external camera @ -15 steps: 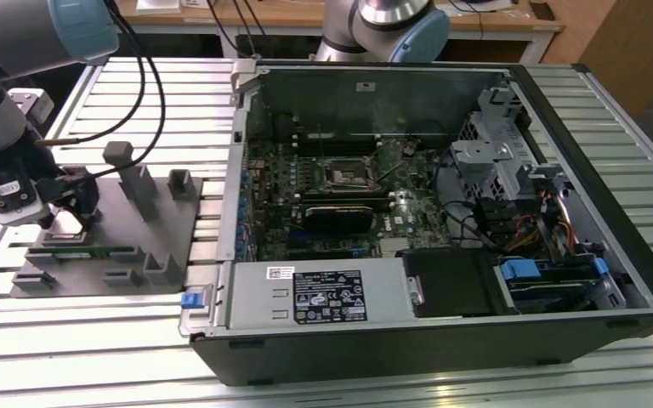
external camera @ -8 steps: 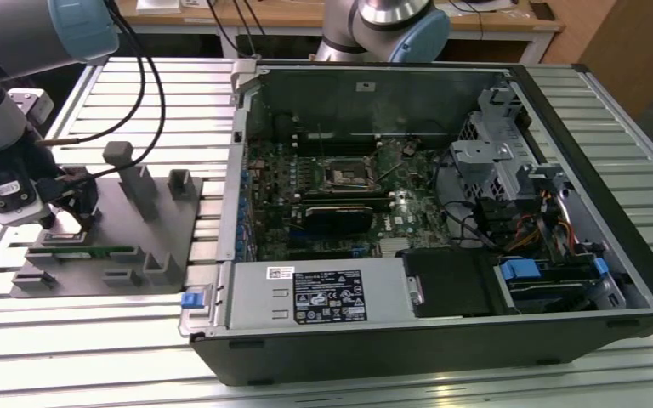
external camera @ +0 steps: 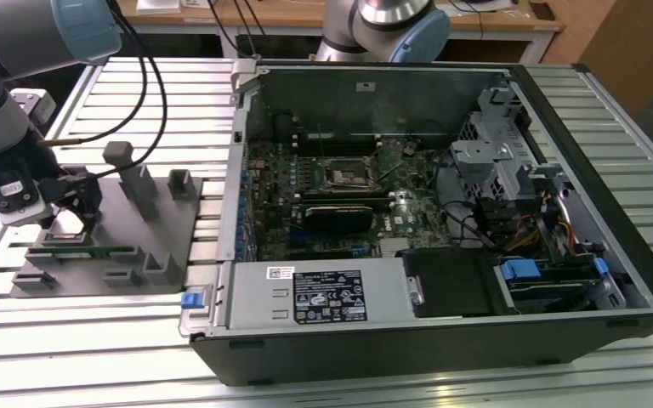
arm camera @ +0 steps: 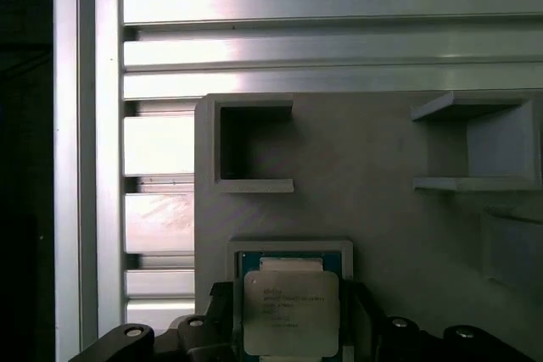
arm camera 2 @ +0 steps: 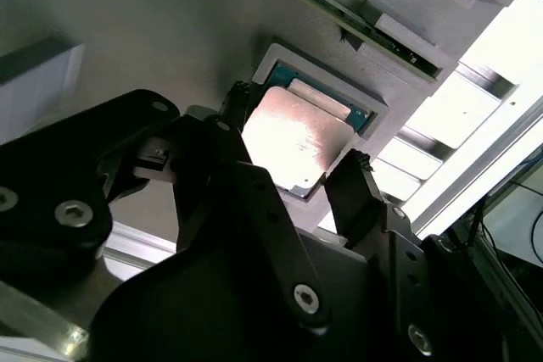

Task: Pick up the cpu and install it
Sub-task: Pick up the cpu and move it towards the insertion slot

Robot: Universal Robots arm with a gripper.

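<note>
With the tool (arm camera 2: 299,130) closed on the cpu (arm camera 2: 288,142) edges, the cpu sits in the holder tray (external camera: 88,274) recess, at 9 o'clock from the computer case (external camera: 440,344).

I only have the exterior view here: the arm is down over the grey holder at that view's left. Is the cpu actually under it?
Observer: Yes. In the first wrist view the cpu lies flat, metal top up, in a square pocket of the holder.
Operator: Is the pincer lined up with it?
Observer: In the second wrist view the pincer is centred on the cpu.
Operator: Anything showing around the metal top?
Observer: A thin teal rim, seen in both wrist views.
</note>
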